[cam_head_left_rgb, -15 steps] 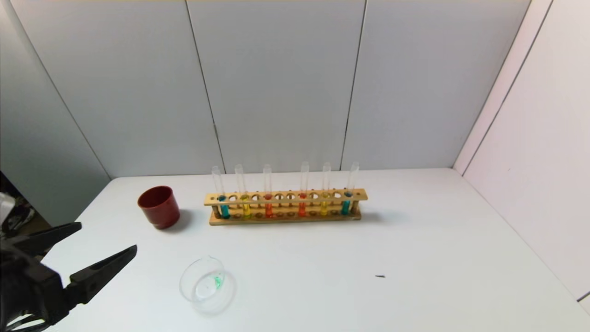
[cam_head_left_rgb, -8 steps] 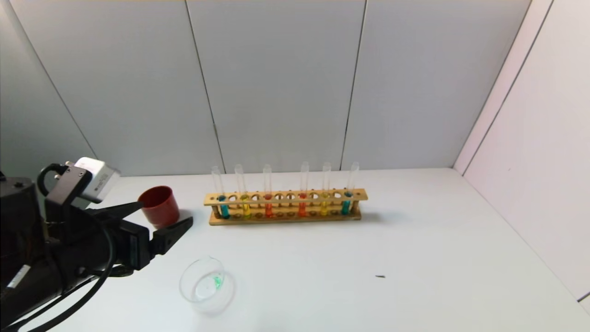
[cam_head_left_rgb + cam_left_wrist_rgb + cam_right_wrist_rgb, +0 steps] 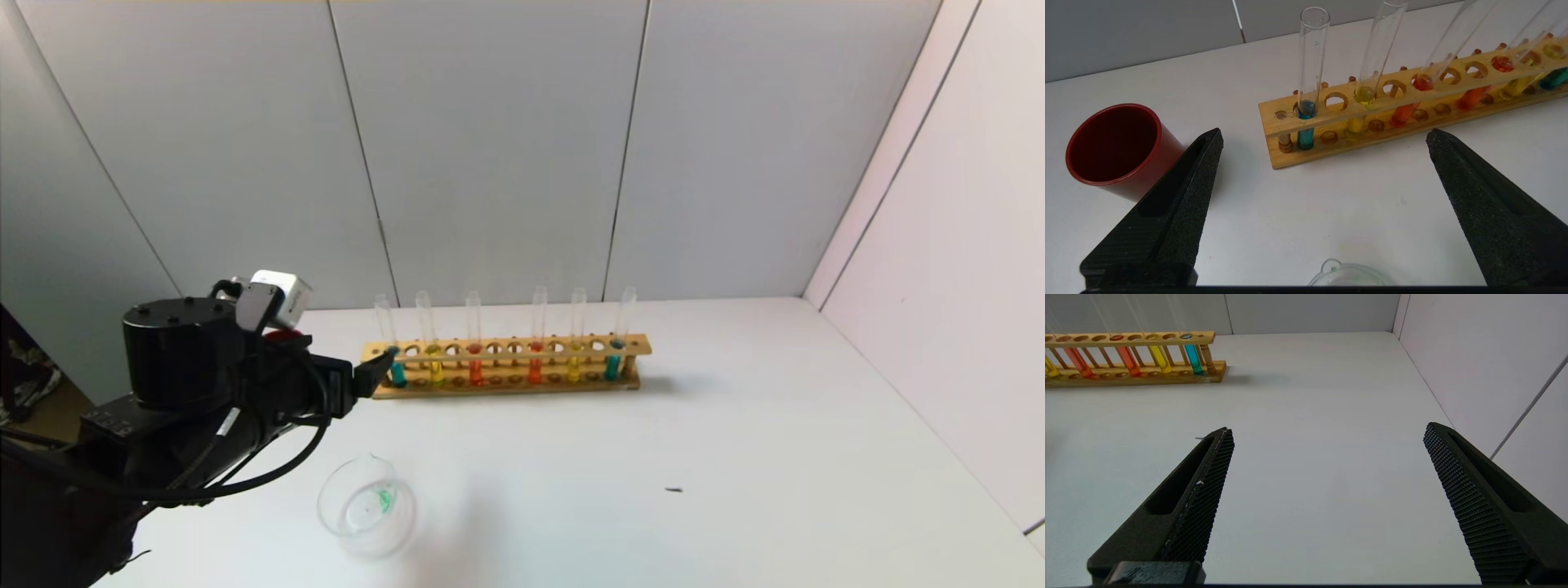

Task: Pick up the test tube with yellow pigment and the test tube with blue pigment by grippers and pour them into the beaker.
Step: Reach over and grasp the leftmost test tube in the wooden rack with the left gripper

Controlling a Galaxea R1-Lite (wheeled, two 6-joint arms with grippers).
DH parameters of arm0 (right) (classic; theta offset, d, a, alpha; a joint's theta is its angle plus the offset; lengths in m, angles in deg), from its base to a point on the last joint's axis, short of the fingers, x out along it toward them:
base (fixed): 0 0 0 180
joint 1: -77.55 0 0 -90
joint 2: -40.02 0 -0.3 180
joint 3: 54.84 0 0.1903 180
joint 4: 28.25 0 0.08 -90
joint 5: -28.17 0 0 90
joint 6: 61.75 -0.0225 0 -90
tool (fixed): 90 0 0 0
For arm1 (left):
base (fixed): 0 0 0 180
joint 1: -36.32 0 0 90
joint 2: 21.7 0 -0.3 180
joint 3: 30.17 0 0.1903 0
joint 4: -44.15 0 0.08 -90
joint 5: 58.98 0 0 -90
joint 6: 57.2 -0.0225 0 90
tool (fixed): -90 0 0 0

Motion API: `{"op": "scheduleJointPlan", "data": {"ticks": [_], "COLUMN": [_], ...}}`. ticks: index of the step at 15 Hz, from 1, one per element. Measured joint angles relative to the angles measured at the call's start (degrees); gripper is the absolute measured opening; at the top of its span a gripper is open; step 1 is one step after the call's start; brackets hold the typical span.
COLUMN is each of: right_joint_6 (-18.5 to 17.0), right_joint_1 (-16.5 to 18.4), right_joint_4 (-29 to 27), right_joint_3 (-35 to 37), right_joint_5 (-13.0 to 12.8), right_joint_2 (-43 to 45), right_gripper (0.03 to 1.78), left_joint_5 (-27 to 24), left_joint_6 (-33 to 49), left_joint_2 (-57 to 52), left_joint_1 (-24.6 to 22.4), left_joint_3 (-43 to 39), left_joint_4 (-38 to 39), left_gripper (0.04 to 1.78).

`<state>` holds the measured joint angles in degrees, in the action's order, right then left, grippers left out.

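Head view: left gripper [image 3: 371,377] sits at the left end of the wooden rack [image 3: 506,349], jaws spread, holding nothing. Test tube with blue pigment [image 3: 395,347] stands upright in the rack's leftmost hole, just beyond the fingertips; test tube with yellow pigment [image 3: 433,347] next to it. Beaker [image 3: 366,506] is near, on the table in front.

Left wrist view: blue tube lies ahead between the open jaws, long axis vertical, not yet touched; red cup [image 3: 1116,149] off to one side.

Right wrist view: right gripper [image 3: 1327,433] is spread, empty, well apart from the rack. Left arm is clearly nearer.
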<state>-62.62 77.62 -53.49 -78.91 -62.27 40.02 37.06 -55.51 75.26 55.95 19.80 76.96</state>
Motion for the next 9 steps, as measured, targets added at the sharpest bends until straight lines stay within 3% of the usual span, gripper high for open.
{"op": "scheduleJointPlan", "data": {"ticks": [9], "right_joint_6": [0.00], "right_joint_1": [0.00], "right_joint_4": [0.02], "right_joint_3": [0.00], "right_joint_5": [0.00], "right_joint_2": [0.00], "right_gripper": [1.70], "left_joint_5": [0.46], "left_joint_6": [0.21], "left_joint_2": [13.04], "left_joint_1": [-2.05], "left_joint_3": [8.81], "left_joint_4": [2.50], "left_gripper": [1.75]}}
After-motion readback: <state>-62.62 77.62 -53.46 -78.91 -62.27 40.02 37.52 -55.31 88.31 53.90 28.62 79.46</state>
